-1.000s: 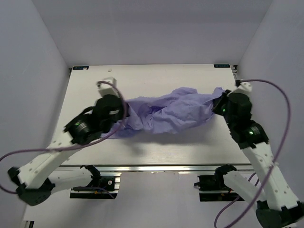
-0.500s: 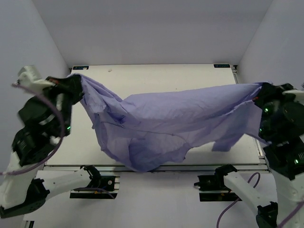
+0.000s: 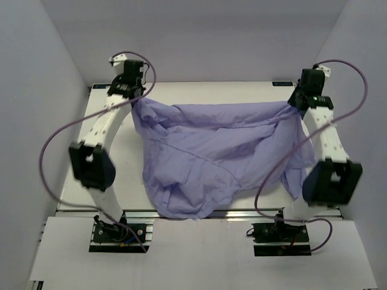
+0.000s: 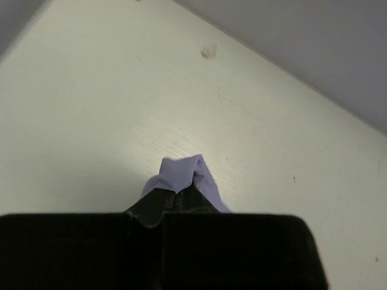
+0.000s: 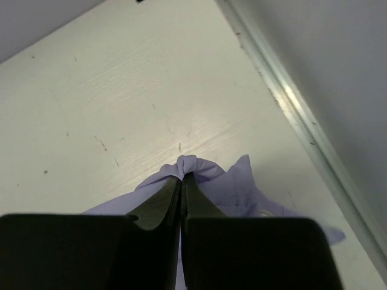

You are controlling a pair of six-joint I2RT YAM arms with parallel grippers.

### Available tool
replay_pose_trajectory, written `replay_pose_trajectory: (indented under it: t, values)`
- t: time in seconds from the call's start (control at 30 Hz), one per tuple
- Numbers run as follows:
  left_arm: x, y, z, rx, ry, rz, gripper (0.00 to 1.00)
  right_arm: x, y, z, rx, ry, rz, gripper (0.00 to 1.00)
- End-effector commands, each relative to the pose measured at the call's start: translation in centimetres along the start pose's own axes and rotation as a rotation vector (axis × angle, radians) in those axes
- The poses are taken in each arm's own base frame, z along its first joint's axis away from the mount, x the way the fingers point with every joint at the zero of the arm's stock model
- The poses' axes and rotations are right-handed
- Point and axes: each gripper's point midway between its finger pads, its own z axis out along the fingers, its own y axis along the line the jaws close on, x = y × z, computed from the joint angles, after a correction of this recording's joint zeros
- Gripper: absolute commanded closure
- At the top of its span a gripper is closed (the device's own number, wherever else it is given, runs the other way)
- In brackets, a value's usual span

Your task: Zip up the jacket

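One large lavender-purple thin-fabric jacket (image 3: 211, 157) spreads across the white table (image 3: 199, 92). Two black grippers pinch its far corners, the left gripper (image 3: 134, 98) and the right gripper (image 3: 294, 103), jaws pressed together on fabric.

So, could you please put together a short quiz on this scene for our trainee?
1. True or false: the jacket lies bunched in a small heap, free of both claws.
2. Of the left claw and the right claw, which is shut on the jacket? A) left only B) right only C) both
3. Near which edge of the table do the claws hold it?
Key: 1 false, it is spread out between them; 2 C; 3 the far edge.
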Motion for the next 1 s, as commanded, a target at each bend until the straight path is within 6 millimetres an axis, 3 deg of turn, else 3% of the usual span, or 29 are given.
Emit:
replay_pose_trajectory:
  t: [0.0, 0.03, 0.07, 0.1, 0.13, 0.17, 0.2, 0.23, 0.3, 0.33, 0.37, 0.4, 0.43, 0.47, 0.5, 0.53, 0.57, 0.6, 0.63, 0.67, 0.7, 0.77, 0.8, 0.83, 0.97]
  values:
    - [-2.2, -8.4, 3.0, 0.273, 0.03, -0.016, 1.0, -2.9, 5.1, 4.6, -0.23, -0.006, 0.003, 1.0]
    - [1.7, -9.6, 7.4, 0.25, 0.107, 0.029, 1.0, -2.9, 5.9, 5.7, -0.258, 0.013, -0.011, 1.0]
    - [2.7, -10.4, 8.2, 0.269, 0.15, 0.062, 0.9, -0.7, 6.8, 8.3, -0.294, 0.093, -0.035, 1.0]
    - [2.6, -11.3, 9.1, 0.289, 0.156, 0.067, 0.67, 0.5, 7.4, 8.5, -0.315, 0.165, -0.043, 0.91]
    - [0.3, -12.7, 8.5, 0.335, 0.117, 0.043, 0.27, -1.6, 8.2, 8.2, -0.342, 0.138, -0.043, 0.82]
    - [0.7, -13.1, 8.8, 0.36, 0.123, 0.041, 0.09, -0.8, 8.5, 8.7, -0.352, 0.173, -0.046, 0.65]
    - [0.7, -13.5, 8.2, 0.404, 0.132, 0.047, 0.02, -0.6, 8.4, 8.4, -0.353, 0.188, -0.049, 0.21]
    - [0.4, -12.8, 7.0, 0.413, 0.118, 0.036, 0.02, -0.3, 8.2, 7.6, -0.357, 0.191, -0.055, 0.13]
    - [0.7, -11.9, 5.4, 0.432, 0.12, 0.028, 0.02, 0.2, 7.9, 6.8, -0.359, 0.173, -0.042, 0.11]
    - [1.1, -11.4, 4.5, 0.441, 0.13, 0.023, 0.02, 3.3, 6.9, 6.9, -0.334, 0.232, -0.036, 0.11]
    - [3.7, -10.1, 4.2, 0.422, 0.193, 0.028, 0.02, 2.9, 6.6, 5.5, -0.332, 0.204, -0.029, 0.11]
    - [2.8, -9.8, 1.9, 0.448, 0.187, 0.017, 0.02, 3.9, 6.6, 4.9, -0.336, 0.208, -0.033, 0.11]
    - [3.9, -9.4, 0.9, 0.453, 0.22, 0.018, 0.02, 4.6, 6.7, 4.7, -0.344, 0.205, -0.026, 0.11]
    - [7.7, -8.5, 0.2, 0.433, 0.303, 0.047, 0.02, 7.1, 6.9, 3.9, -0.365, 0.248, -0.034, 0.11]
    - [7.8, -8.1, -1.6, 0.448, 0.307, 0.048, 0.02, 8.2, 7.3, 3.6, -0.388, 0.265, -0.041, 0.11]
    - [9.5, -7.8, -2.5, 0.447, 0.337, 0.063, 0.02, 9.2, 7.7, 3.4, -0.405, 0.28, -0.05, 0.11]
    - [13.0, -6.7, -3.1, 0.424, 0.409, 0.089, 0.02, 11.0, 7.7, 3.7, -0.405, 0.319, -0.057, 0.11]
    - [15.3, -7.2, -4.8, 0.447, 0.45, 0.116, 0.02, 12.3, 8.9, 3.4, -0.425, 0.347, -0.088, 0.11]
    - [16.2, -7.2, -6.4, 0.475, 0.466, 0.122, 0.02, 13.9, 8.9, 4.0, -0.41, 0.388, -0.101, 0.11]
    - [18.3, -7.6, -7.9, 0.493, 0.503, 0.133, 0.02, 14.9, 9.3, 4.0, -0.409, 0.416, -0.115, 0.11]
    - [21.5, -6.1, -8.3, 0.465, 0.565, 0.154, 0.02, 15.5, 9.5, 4.1, -0.405, 0.434, -0.121, 0.11]
    - [24.5, -6.4, -10.6, 0.528, 0.65, 0.132, 0.02, 17.2, 9.8, 4.4, -0.386, 0.477, -0.136, 0.11]
    - [27.4, -4.8, -11.0, 0.506, 0.718, 0.141, 0.02, 18.0, 9.9, 4.4, -0.385, 0.494, -0.143, 0.11]
    - [28.5, -4.7, -11.2, 0.524, 0.743, 0.13, 0.02, 18.7, 9.8, 4.3, -0.377, 0.506, -0.147, 0.11]
    - [32.1, -1.1, -10.1, 0.362, 0.816, 0.171, 0.02, 22.7, 10.0, 2.6, -0.374, 0.572, -0.162, 0.11]
